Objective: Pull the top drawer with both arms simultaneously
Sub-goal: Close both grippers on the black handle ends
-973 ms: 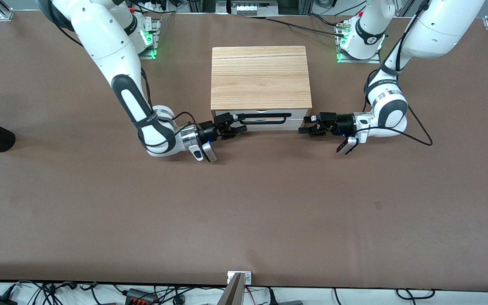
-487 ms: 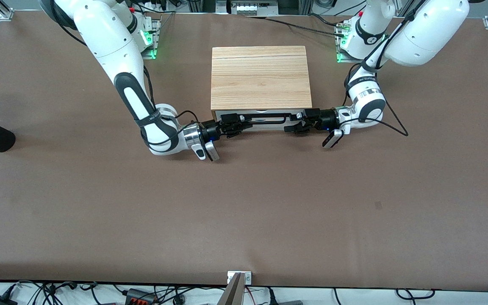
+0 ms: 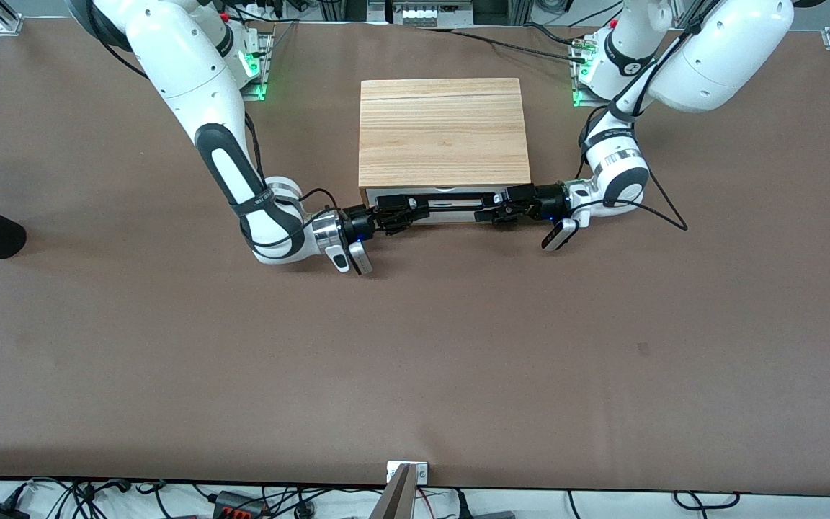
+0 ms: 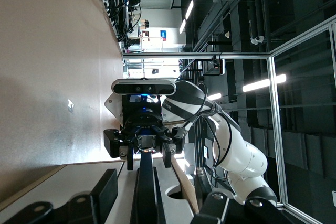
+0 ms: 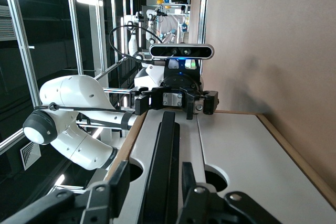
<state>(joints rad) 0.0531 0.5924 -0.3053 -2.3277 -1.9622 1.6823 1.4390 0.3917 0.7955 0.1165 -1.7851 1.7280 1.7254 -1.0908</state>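
- Watched the left gripper (image 3: 493, 213) swing in from off the cabinet's (image 3: 444, 130) corner a second ago to the end of the handle (image 3: 451, 202) toward the left arm. Barely any shift from the right gripper (image 3: 406, 211), just nudged along the bar at its own end.
- Reading both sets of fingers as spread, straddling the bar with a gap showing in the wrist views, not clamped on it yet.
- Finding the top drawer (image 3: 514, 193) shut, flush in the cabinet's upper slot, front facing the front camera, mid-table toward the bases.
- Worrying about uneven pulling: tugging harder or sooner with one arm could rack such a wide, shallow drawer and jam it.
- Also worrying about a slip off that thin smooth bar if closing too near its ends, or about dragging the whole light cabinet across the table (image 3: 415, 346) instead of opening anything.
- Materials, quick rundown: slim matte black bar, long and straight; smooth white panel with a small notch in the top edge; pale wood grain on the cabinet top; flat brown matte tabletop.
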